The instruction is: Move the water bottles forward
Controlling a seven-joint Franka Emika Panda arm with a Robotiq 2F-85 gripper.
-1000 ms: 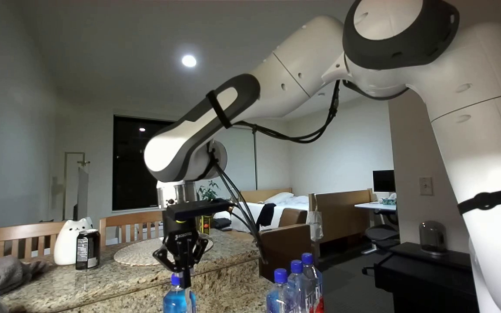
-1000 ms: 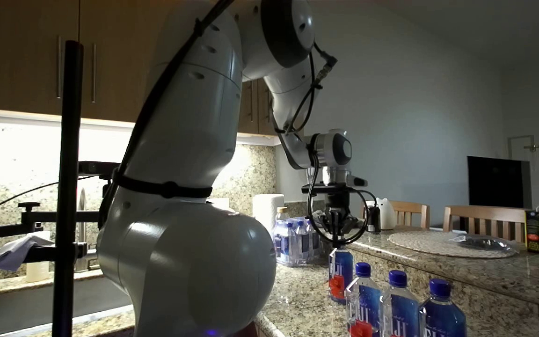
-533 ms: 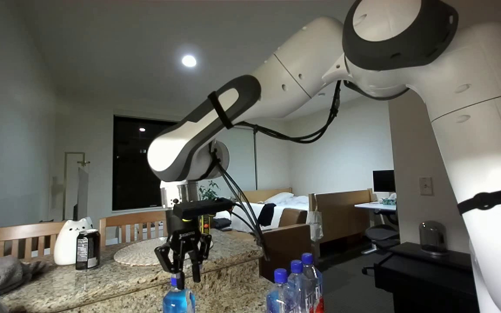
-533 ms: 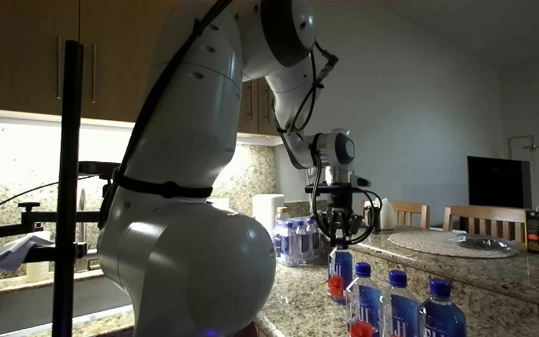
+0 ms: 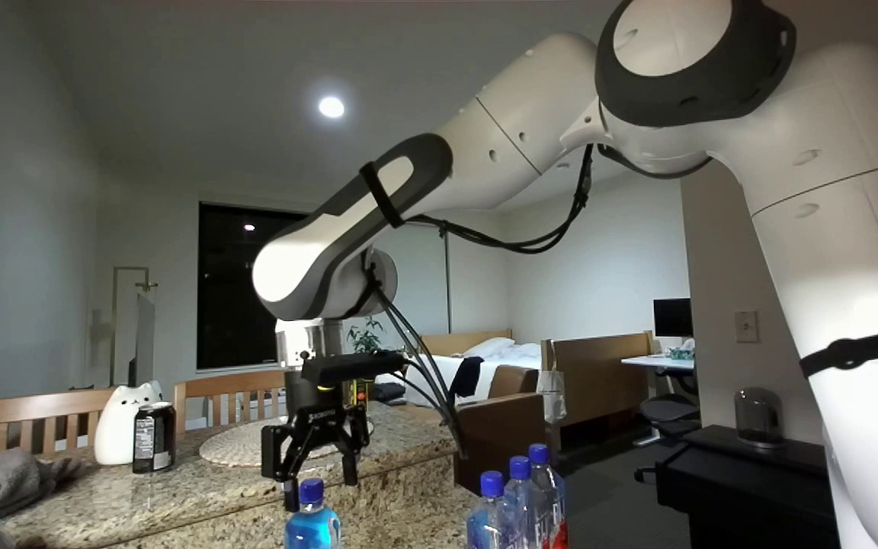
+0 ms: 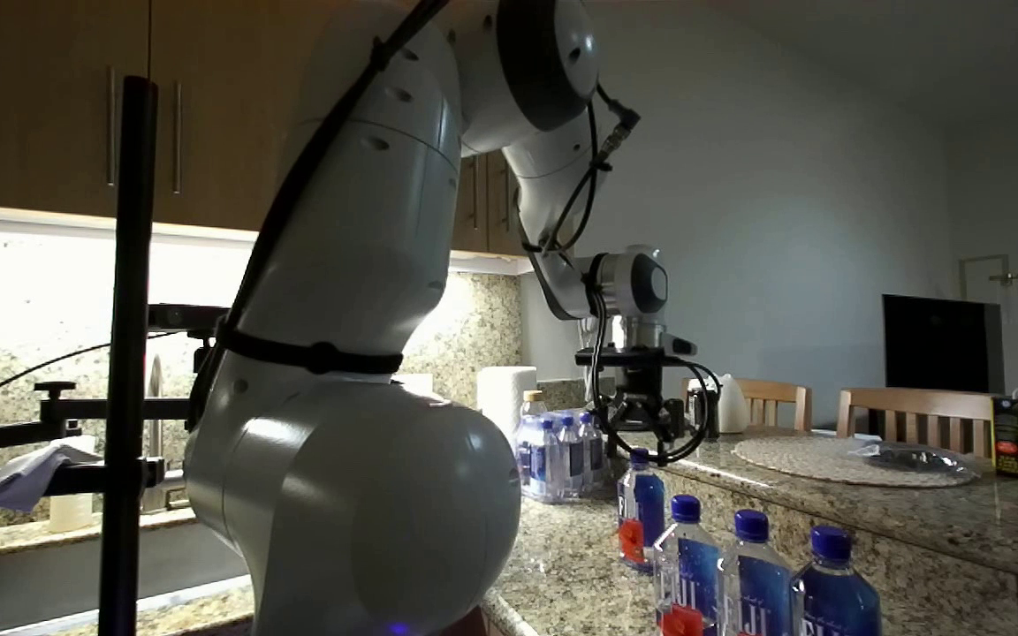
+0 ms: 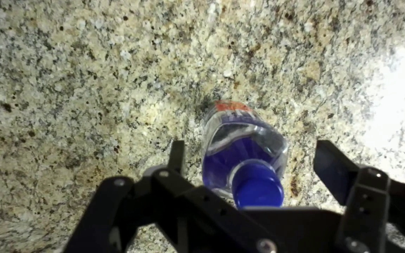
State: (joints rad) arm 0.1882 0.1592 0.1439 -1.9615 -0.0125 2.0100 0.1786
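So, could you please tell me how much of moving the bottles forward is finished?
Probably done: one bottle stands upright, ahead of three more bottles. In hand: the tool is open, that bottle between its fingers but not gripped; closing on it seems next. Left: those three bottles stand in a row, likely waiting to be moved.

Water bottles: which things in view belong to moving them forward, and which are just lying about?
For the job: pincer, open; water bottle beneath it; three water bottles in a row; possibly the clustered bottles.

Just lying about: black can, white cat figure, round placemat, drink carton, gray cloth.
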